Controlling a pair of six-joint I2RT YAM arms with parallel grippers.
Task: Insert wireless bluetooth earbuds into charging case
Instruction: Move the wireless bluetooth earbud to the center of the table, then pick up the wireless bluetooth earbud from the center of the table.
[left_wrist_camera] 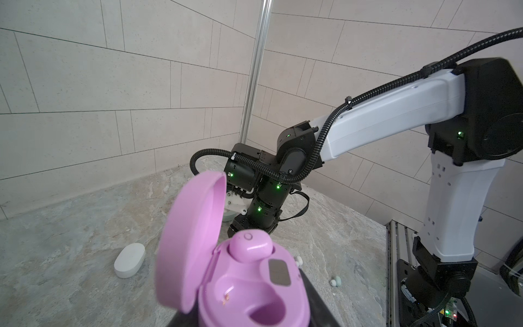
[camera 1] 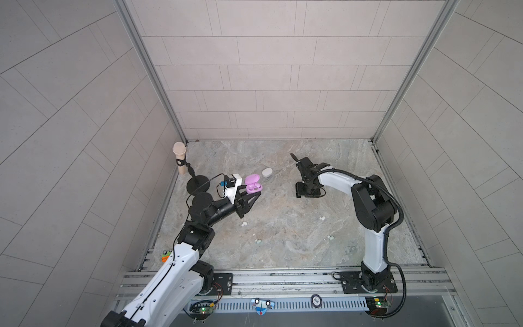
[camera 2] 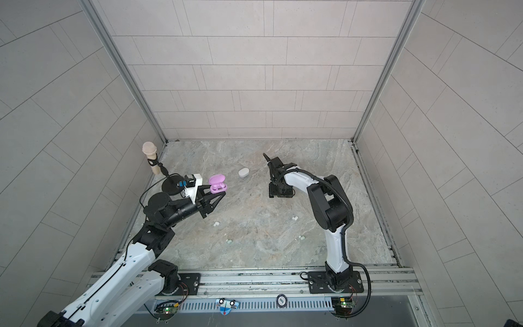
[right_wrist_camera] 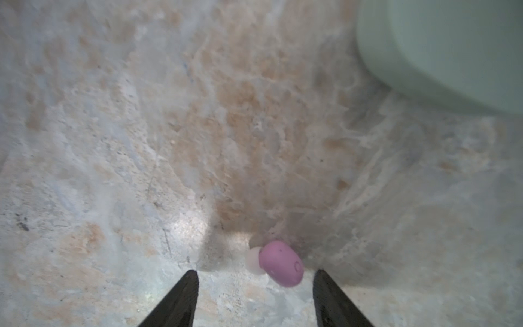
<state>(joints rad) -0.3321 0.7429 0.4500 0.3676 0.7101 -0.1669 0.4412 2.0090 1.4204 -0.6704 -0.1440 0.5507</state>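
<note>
- The loose lilac earbud (right_wrist_camera: 281, 263) lies on its side on the table (camera 1: 283, 226), with its pale ear tip turned towards one finger.
- My right hand (right_wrist_camera: 256, 273) hangs low over it with its fingers spread. The bud sits between the tips, closer to one of them, and as far as I can tell it touches neither. I judge the hand is spread like this to bracket the bud for a pinch.
- The mint-green case (right_wrist_camera: 452, 51) stands near the bud, so I need a narrow approach that does not nudge it.
- My left hand (camera 1: 254, 195) is pressed together on the base of the lilac case (left_wrist_camera: 249, 283), which it holds off the table with the lid swung open.
- I think the case is tilted towards the right arm so that the sockets face the incoming bud.
- In that case, the seated lilac earbud (left_wrist_camera: 250, 247) fills one socket. The empty socket (left_wrist_camera: 266, 308) beside it is where the loose bud belongs.
- By my reckoning the lilac pair is half done, and the other two colours have not been started.
- The white case (camera 1: 267, 172) lies closed on the table just beyond the lilac one.
- A white earbud (camera 1: 244, 224) and a mint-green earbud (camera 1: 258, 241) lie near the left arm.
- A second white earbud (camera 1: 321, 218) and a second mint-green earbud (camera 1: 329, 238) lie nearer the right arm, well apart from the first two.
</note>
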